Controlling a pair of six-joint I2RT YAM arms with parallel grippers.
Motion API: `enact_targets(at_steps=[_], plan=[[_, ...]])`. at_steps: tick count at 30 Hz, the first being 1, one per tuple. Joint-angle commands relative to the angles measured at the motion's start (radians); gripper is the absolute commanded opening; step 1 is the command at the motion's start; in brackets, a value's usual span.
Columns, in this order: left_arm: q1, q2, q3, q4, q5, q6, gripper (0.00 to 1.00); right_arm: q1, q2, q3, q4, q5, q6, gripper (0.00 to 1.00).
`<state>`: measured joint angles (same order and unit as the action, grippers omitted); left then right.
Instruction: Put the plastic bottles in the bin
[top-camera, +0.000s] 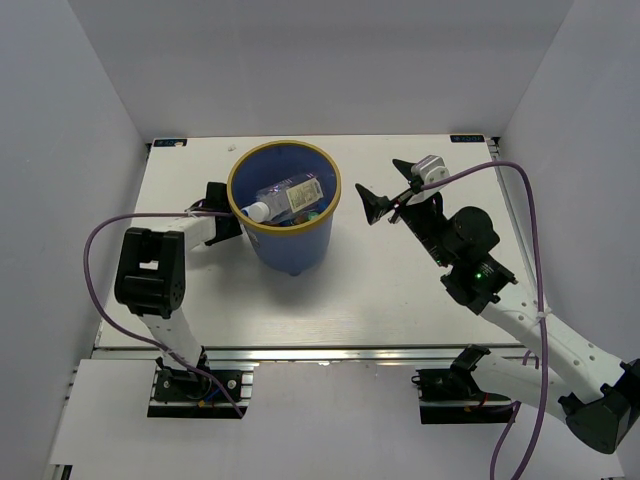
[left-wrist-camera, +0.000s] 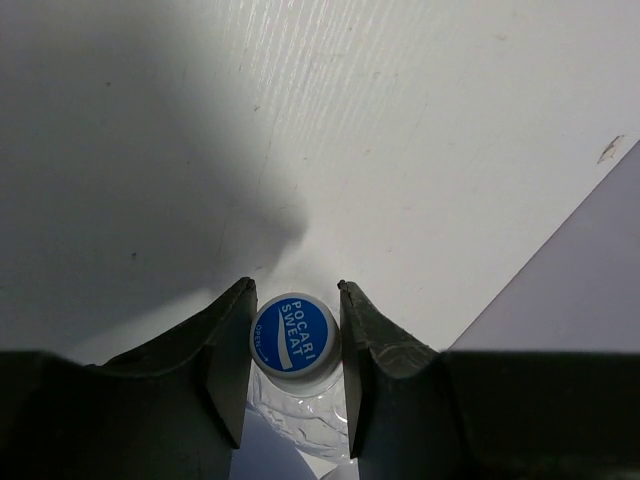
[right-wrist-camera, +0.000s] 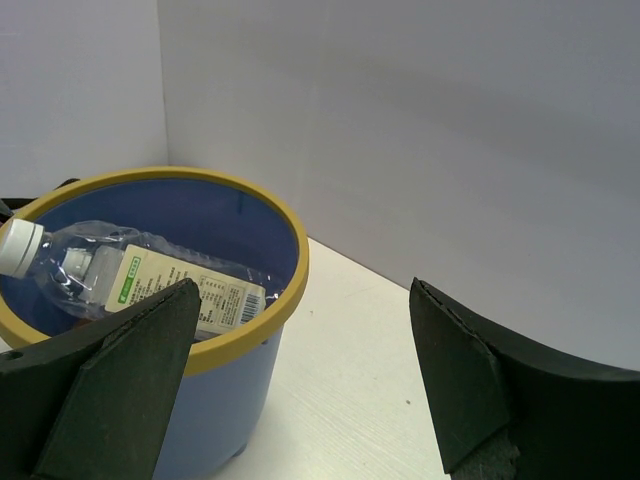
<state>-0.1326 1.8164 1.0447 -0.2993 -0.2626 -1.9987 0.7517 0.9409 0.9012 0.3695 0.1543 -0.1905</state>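
A: Where the left wrist view looks along its own fingers, we see the left gripper (left-wrist-camera: 294, 290) clenched on a small clear bottle (left-wrist-camera: 293, 335). Its blue cap reads Pocari Sweat. It sits at the bottom centre of the frame, with a finger pressed against each side of the cap.

B: Agreed. From above, we find that gripper (top-camera: 220, 215) at the left of the blue bin (top-camera: 300, 255), just beside its wall. We cannot pick out the bottle itself there.

A: Is it resting on the white table (left-wrist-camera: 400, 150) or lifted off it?

B: We cannot tell from either view.

A: And the right gripper (top-camera: 385, 205)?

B: Released. Its fingers stand wide apart with nothing between them. It is right of the bin, in the upper middle of the top view, and not touching it.

A: Inside the bin we see a larger clear bottle (top-camera: 290, 198) with a white cap and a pale label, lying on its side across the opening.

B: Beneath it we see coloured bits (top-camera: 316, 212), perhaps more bottles, but we cannot make them out.
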Motion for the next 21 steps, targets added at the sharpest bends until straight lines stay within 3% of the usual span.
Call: enact_targets(at_steps=[1,11,15,21], plan=[[0.004,-0.106,-0.012,-0.04,-0.064,0.018,0.0,-0.006,-0.027,-0.002,0.063,0.002,0.002,0.89],[0.031,-0.411,0.001,-0.196,-0.332,0.113,0.0,-0.006,-0.028,-0.007,0.066,-0.038,0.025,0.89],[0.044,-0.575,0.027,-0.202,-0.418,0.234,0.0,-0.006,-0.033,-0.007,0.066,-0.053,0.025,0.89],[0.044,-0.649,0.146,-0.339,-0.553,0.298,0.0,-0.006,-0.053,-0.01,0.057,-0.084,0.039,0.89]])
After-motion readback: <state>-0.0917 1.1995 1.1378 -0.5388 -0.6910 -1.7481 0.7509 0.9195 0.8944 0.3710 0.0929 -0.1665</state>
